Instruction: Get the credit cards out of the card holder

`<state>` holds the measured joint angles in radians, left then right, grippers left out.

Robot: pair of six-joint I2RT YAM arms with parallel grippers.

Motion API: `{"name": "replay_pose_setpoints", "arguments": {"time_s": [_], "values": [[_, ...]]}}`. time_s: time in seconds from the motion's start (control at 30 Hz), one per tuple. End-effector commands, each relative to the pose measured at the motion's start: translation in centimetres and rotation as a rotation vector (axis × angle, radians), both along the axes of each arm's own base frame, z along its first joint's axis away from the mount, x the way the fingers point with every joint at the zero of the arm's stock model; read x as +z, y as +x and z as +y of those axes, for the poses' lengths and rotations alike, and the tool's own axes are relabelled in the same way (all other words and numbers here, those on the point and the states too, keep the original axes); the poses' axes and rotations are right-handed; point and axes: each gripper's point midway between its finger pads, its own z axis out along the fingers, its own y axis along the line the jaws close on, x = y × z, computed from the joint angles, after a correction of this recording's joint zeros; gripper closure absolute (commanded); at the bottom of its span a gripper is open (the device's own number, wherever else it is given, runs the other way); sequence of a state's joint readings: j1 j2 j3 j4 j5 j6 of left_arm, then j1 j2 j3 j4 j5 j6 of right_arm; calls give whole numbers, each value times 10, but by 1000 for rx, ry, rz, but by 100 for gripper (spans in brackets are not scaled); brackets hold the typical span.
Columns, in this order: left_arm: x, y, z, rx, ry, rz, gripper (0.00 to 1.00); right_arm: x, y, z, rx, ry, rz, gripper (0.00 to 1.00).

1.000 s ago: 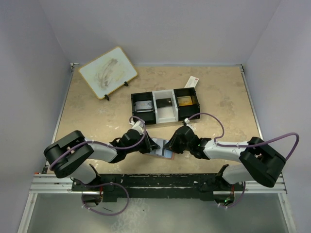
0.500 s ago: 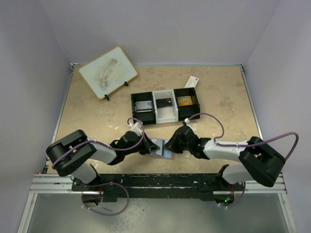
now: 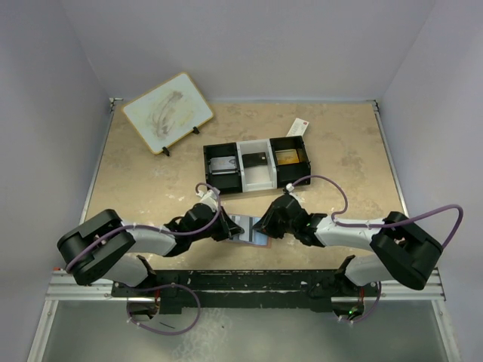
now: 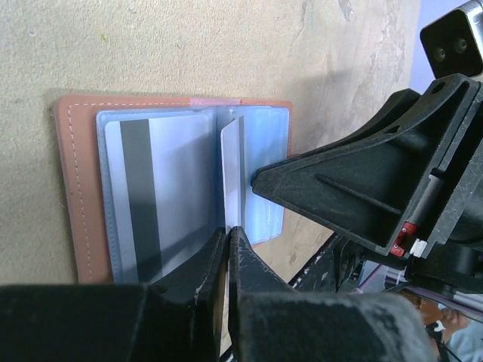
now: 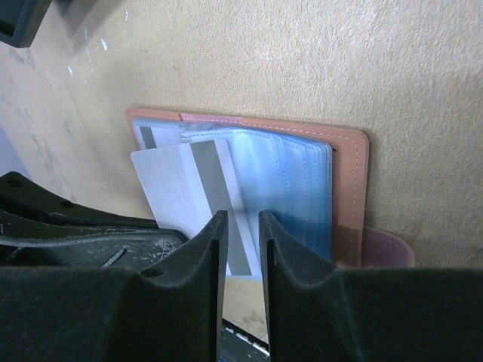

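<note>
The salmon-tan card holder (image 3: 261,242) (image 4: 75,188) (image 5: 351,188) lies open on the table between both arms, its clear bluish pockets facing up. My left gripper (image 4: 228,232) (image 3: 229,227) is shut on the edge of a pale credit card (image 4: 232,166) (image 5: 177,188) with a grey stripe. That card sticks partly out of a pocket. A second striped card (image 4: 162,188) sits inside the left pocket. My right gripper (image 5: 241,219) (image 3: 266,225) has its tips down on the pockets, fingers slightly apart and gripping nothing.
A black-and-white three-compartment tray (image 3: 256,143) stands just behind the card holder. A white packet with a red end (image 3: 298,128) lies behind the tray. A framed board (image 3: 167,111) leans at the back left. The table's near edge is close below the card holder.
The left gripper has closed onto the card's edge. The left arm's elbow has swung down and to the left. The right arm has hardly moved.
</note>
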<state>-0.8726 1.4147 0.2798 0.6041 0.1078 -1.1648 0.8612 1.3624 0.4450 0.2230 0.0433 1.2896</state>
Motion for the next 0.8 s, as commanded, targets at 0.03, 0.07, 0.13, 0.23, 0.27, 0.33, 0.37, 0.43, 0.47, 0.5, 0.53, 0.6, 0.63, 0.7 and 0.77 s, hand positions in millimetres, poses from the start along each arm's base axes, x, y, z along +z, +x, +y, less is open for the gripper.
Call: {"name": "replay_pose_setpoints", "arguments": {"time_s": [0.03, 0.07, 0.13, 0.23, 0.27, 0.33, 0.37, 0.43, 0.47, 0.5, 0.53, 0.6, 0.63, 0.7, 0.77], "values": [[14, 9, -11, -29, -8, -57, 92, -39, -20, -34, 1, -182, 89, 73], [15, 9, -13, -31, -19, -54, 89, -39, -20, -33, 3, -182, 89, 73], [20, 11, -19, -34, -49, -58, 81, -39, -20, -32, 8, -179, 91, 73], [21, 13, -23, -33, -70, -56, 77, -40, -20, -31, 12, -178, 93, 73], [20, 13, -24, -34, -71, -53, 78, -40, -21, -31, 13, -177, 94, 73], [19, 12, -23, -35, -68, -51, 87, -40, -21, -32, 13, -178, 92, 73], [18, 12, -22, -34, -67, -49, 94, -40, -21, -32, 10, -177, 92, 73], [17, 10, -19, -25, -63, -43, 100, -40, -21, -32, 10, -177, 92, 73], [16, 10, -16, -17, -60, -43, 100, -40, -20, -32, 9, -178, 91, 73], [14, 10, -13, -5, -51, -42, 100, -39, -20, -33, 8, -181, 91, 73], [15, 10, -11, -1, -46, -48, 100, -39, -20, -33, 8, -184, 89, 73], [13, 10, -8, -3, -23, -52, 100, -37, -19, -34, 6, -193, 86, 73], [13, 9, -7, -7, -12, -55, 100, -36, -18, -34, 4, -193, 81, 73], [15, 9, -5, -11, 3, -63, 100, -32, -16, -33, 5, -185, 65, 72], [14, 9, -2, -12, 22, -67, 100, -26, -13, -31, 7, -166, 43, 69]]}}
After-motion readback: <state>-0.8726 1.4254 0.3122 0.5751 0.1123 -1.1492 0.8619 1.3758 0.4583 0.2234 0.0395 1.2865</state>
